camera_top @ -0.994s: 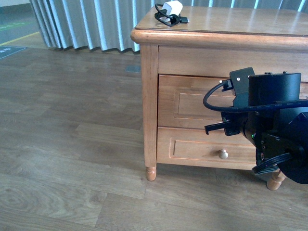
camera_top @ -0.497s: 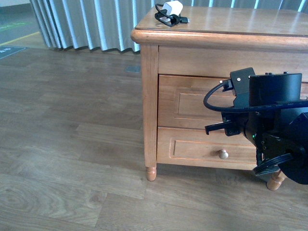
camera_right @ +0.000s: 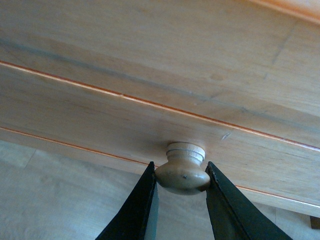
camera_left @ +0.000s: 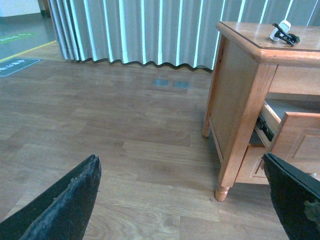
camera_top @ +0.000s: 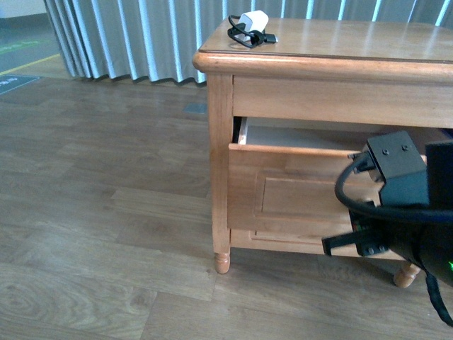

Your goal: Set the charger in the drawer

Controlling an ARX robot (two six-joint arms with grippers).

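The charger (camera_top: pixel 251 25), a small white block with a coiled black cable, lies on the far left corner of the cabinet top (camera_top: pixel 354 35); it also shows as the charger (camera_left: pixel 283 31) in the left wrist view. The upper drawer (camera_top: pixel 283 191) stands partly pulled out, with a strip of its pale inside showing. My right gripper (camera_right: pixel 181 170) is shut on the drawer's round pale knob (camera_right: pixel 184 177), one finger on each side. In the front view the right arm (camera_top: pixel 403 205) hides the knob. My left gripper (camera_left: pixel 182 200) hangs open over the floor, left of the cabinet.
The cabinet stands on turned legs (camera_top: pixel 222 261) on a wooden floor (camera_top: pixel 99 212). A grey-blue curtain (camera_top: pixel 127 35) hangs behind it. The pulled-out drawer front covers most of the lower drawer.
The upper drawer has slid out towards me, from flush with the cabinet to partly open. My right arm has moved back and down with it, and the lower drawer's knob is now hidden.
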